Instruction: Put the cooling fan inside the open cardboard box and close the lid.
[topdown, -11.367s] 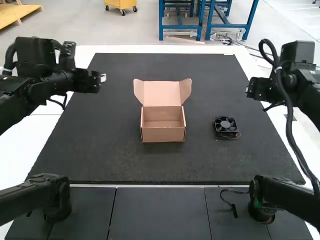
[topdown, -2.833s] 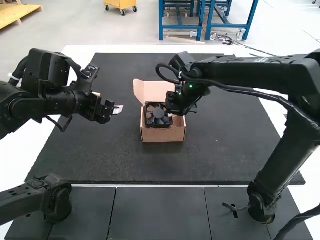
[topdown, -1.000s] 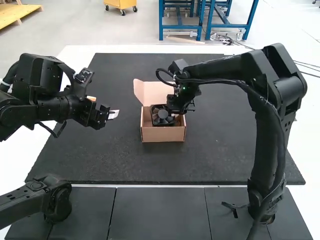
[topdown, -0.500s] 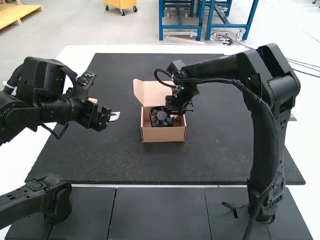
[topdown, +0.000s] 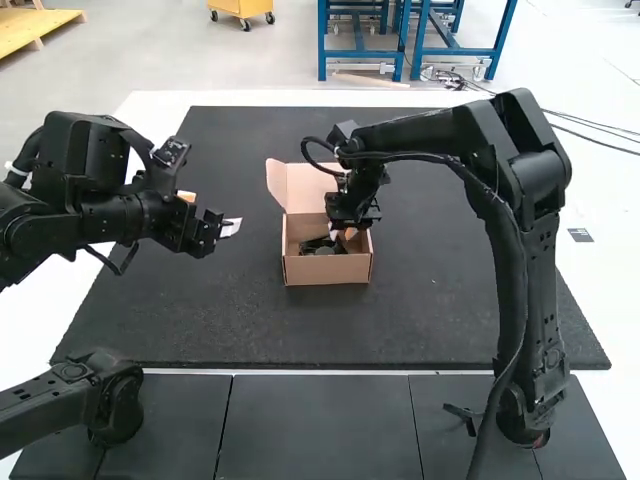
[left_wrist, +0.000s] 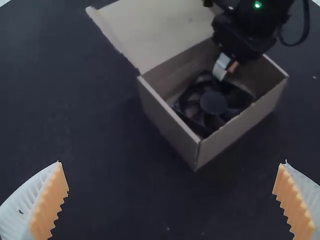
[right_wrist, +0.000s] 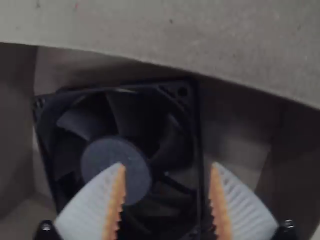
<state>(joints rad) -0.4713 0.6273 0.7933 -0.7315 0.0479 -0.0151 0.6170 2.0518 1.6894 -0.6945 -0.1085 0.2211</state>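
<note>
Mat (topdown: 450, 300), black, covers the middle of the frame. Box (topdown: 327, 268) sits at the mat's centre, with its lid standing open behind the opening. Fan (left_wrist: 212, 102) lies inside the box. Right gripper (topdown: 347, 225) hangs over the box's rear right, fingers spread just above the fan. Left gripper (topdown: 215, 225) hovers at centre left, well apart from the box, fingers spread wide and holding nothing.
</note>
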